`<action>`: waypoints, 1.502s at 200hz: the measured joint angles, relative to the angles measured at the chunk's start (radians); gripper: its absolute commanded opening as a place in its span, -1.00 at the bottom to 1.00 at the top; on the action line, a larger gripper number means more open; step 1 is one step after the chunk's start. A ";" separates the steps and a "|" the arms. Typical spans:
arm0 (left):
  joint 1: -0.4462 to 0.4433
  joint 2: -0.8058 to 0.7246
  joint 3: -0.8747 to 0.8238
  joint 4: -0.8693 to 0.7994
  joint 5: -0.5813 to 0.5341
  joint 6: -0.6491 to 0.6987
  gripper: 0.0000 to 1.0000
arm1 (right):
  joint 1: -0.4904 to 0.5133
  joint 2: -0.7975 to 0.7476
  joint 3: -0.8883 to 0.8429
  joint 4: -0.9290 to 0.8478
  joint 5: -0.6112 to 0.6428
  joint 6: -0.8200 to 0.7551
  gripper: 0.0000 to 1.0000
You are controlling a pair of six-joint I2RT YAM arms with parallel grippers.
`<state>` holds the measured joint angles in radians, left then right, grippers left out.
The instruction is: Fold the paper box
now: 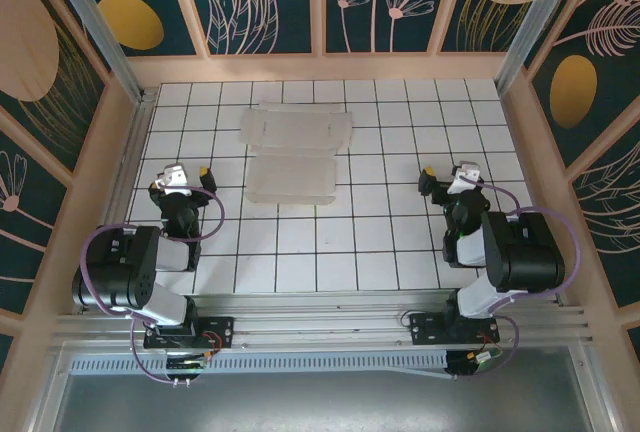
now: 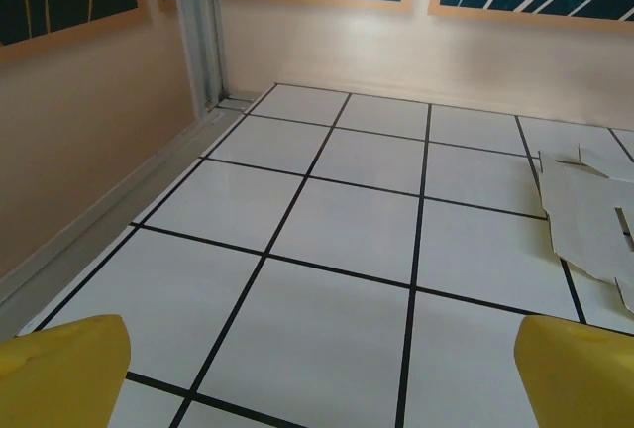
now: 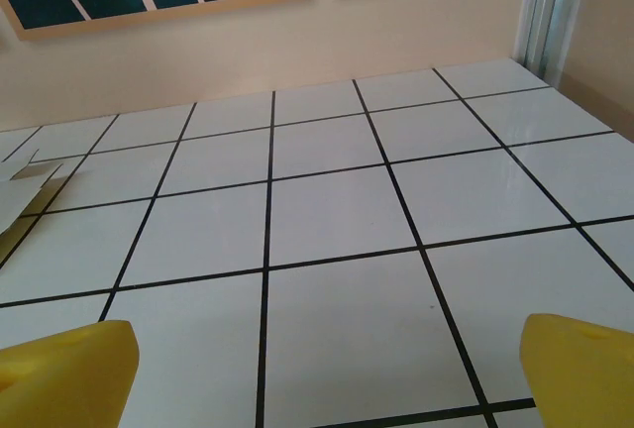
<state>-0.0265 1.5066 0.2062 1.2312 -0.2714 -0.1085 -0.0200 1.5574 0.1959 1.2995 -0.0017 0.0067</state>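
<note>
1. Task status: I judge it not yet started. The paper box (image 1: 295,152) lies spread out as a flat blank, pale side up, with its flaps out at the edges. I can see no panel raised or creased over.
2. Location: the blank sits on the tiled surface (image 1: 380,242) toward the far middle, slightly left of centre and well apart from both arms. In the left wrist view its jagged flap edge (image 2: 584,220) comes in from the right. In the right wrist view a corner of it (image 3: 18,190) shows at the far left.
3. Left gripper (image 1: 186,176): it is parked near the left edge, low over bare tile. Its yellow fingers (image 2: 59,374) are spread wide with nothing between them.
4. Right gripper (image 1: 450,174): it mirrors the left on the right side. Its fingers (image 3: 584,369) are likewise spread wide, with only bare tile between them.
5. Neither gripper touches the blank.
6. What is left, as I read it, is everything. The arms have to reach the blank, bring the panels over along the creases and press it down into a flat folded rectangle.
7. Containers: the box is the only container-to-be here. Laid flat as it is, it encloses nothing and nothing rests on it.
8. Handling note: the card looks thin and light, so I expect it to slide on the glossy tile unless one arm pins it.
</note>
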 measured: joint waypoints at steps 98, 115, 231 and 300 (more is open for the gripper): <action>0.000 0.000 0.000 0.000 0.003 0.004 0.98 | -0.001 0.002 0.000 0.006 0.000 0.000 0.98; 0.000 0.000 0.000 0.000 0.021 0.013 0.98 | -0.001 0.002 0.000 0.007 -0.006 0.000 0.99; -0.057 -0.421 0.385 -0.603 0.296 -0.354 0.98 | 0.188 -0.018 0.772 -0.808 -0.300 0.390 0.86; -0.330 -0.177 0.613 -0.946 0.623 -0.514 0.95 | 0.262 0.703 1.511 -1.190 -0.430 0.418 0.74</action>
<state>-0.3565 1.3293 0.8188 0.2848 0.3519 -0.6224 0.2420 2.2608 1.7065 0.1093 -0.4320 0.4248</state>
